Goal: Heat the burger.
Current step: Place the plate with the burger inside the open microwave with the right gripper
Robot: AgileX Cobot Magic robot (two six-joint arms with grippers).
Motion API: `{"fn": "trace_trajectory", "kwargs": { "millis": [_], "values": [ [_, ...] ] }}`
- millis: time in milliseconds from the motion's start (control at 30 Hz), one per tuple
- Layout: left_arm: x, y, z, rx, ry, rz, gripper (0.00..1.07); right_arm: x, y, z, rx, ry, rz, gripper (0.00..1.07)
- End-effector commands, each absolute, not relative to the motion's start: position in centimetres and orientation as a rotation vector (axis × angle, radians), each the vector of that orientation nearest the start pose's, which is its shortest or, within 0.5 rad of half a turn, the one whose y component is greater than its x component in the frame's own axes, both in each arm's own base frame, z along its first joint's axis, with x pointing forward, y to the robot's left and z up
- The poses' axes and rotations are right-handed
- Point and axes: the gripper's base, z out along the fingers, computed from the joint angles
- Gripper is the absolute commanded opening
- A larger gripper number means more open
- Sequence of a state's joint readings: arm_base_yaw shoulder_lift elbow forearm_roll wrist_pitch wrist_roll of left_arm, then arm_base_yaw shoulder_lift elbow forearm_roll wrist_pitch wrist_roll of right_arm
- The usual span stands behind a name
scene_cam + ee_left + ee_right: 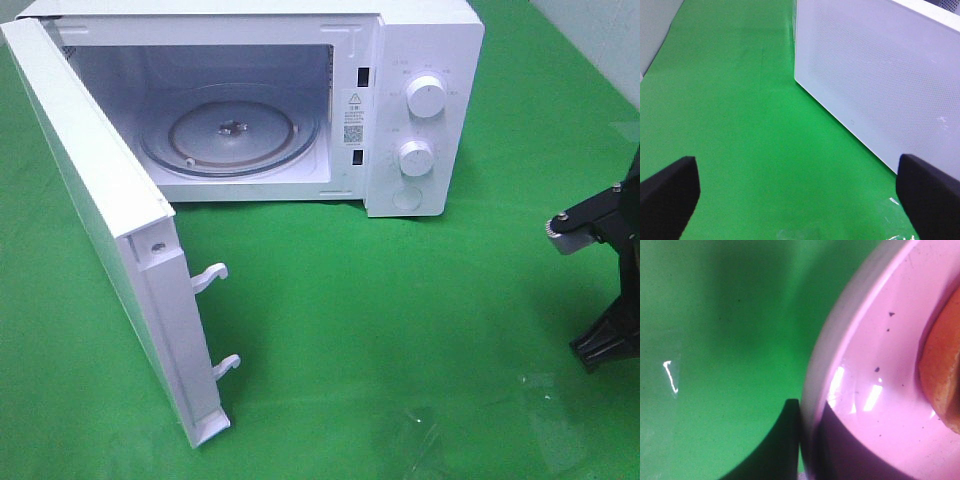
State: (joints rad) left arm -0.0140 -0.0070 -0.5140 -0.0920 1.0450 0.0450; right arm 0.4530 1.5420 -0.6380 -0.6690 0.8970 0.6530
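Burger [942,370] on a pink plate [875,365] sits off to the right of the open microwave [420,100], outside the high camera's frame. Only a sliver of bun shows at the right wrist. The right gripper [807,445] is clamped on the plate's rim, a finger on either side. The left gripper [800,200] gapes wide and empty, facing the outer face of the door [100,230], which is swung fully out. The glass turntable [230,135] lies bare. A pinch on one edge looks a thin hold: the loaded plate may tip in transit and let the burger slide off. It may also clip the cavity's frame. A nudge from the left gripper could swing the door into the way.
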Motion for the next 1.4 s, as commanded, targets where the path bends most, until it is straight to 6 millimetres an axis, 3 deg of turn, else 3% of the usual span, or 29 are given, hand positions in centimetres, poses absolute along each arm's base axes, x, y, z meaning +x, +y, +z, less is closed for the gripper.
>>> {"fn": "trace_trajectory", "kwargs": {
  "millis": [33, 300, 1400],
  "values": [
    [-0.9, -0.7, 28.2, 0.056, 1.982, -0.088, 1.03, 20.5, 4.7, 16.3, -0.405, 2.883, -0.804, 0.0],
    [-0.9, -0.7, 28.2, 0.056, 1.982, -0.088, 1.03, 19.3, 5.5, 17.0, -0.467, 2.844, -0.783, 0.0],
    [-0.9, -0.7, 28.2, 0.056, 1.982, -0.088, 1.03, 13.6, 14.2, 17.1, -1.117, 2.551, -0.702, 0.0]
  ]
}}
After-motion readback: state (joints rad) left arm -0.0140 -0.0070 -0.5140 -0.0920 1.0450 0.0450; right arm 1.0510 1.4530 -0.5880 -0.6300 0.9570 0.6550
